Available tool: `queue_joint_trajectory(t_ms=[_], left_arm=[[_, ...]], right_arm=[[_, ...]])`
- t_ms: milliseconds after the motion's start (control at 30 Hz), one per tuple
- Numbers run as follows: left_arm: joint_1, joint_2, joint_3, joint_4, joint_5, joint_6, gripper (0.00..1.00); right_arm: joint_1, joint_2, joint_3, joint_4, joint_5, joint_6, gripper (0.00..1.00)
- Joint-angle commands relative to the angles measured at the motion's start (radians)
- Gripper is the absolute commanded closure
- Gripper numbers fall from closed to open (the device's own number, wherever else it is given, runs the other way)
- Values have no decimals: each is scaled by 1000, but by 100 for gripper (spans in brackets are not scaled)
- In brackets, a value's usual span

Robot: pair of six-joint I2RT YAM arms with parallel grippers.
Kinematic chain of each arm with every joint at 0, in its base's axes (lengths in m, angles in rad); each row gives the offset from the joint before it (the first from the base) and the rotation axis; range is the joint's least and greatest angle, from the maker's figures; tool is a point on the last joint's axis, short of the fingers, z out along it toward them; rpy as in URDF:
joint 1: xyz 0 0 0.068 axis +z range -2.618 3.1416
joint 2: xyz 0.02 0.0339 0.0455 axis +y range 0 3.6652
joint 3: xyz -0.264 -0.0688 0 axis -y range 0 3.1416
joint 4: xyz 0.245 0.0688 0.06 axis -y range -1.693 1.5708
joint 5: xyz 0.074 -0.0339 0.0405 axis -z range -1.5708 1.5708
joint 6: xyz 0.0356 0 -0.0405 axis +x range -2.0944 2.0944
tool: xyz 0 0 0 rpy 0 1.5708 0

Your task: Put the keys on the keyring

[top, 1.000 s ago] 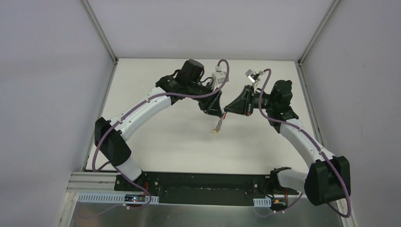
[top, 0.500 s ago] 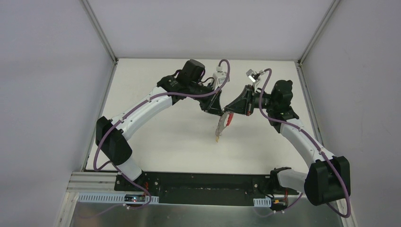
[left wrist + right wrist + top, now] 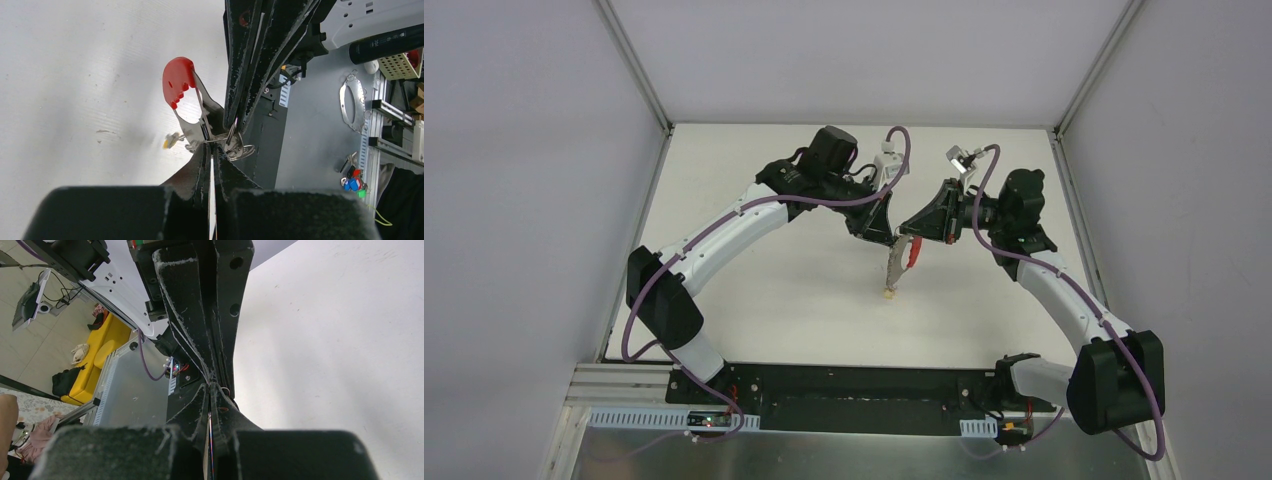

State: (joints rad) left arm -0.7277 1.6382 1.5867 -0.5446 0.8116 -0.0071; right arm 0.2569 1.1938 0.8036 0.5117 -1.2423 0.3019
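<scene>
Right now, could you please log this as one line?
left gripper: shut on keyring | right gripper: shut on keyring | keys: hanging | keyring: hanging

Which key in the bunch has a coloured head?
The yellow-headed key, out at the loose end of the keys; the rest of the bunch shows only plain silver metal and the keyring's red grip.

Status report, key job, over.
Left pincer and right pincer shut tip to tip on silver oval keyring with red grip, dangling beneath them. Keyring visible. Nothing obstructing.
</scene>
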Motion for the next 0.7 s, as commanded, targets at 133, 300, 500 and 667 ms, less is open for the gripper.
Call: queue_joint_trajectory(t_ms=[133,300,500,667], left_arm=[[-30,22,31,-53,1,40,100],[-45,38,54,-90,-12,61,100],[-45,22,39,-87,-18,74,100],[-39,-7,17,-75,-24,86,100]], right_arm=[[-7,-26,1,62,-11,-9,100],[-7,-30,-1,62,-12,-13,100],[-8,-30,-7,62,-19,-25,100],[-8,-30,-8,62,-33,-36,100]])
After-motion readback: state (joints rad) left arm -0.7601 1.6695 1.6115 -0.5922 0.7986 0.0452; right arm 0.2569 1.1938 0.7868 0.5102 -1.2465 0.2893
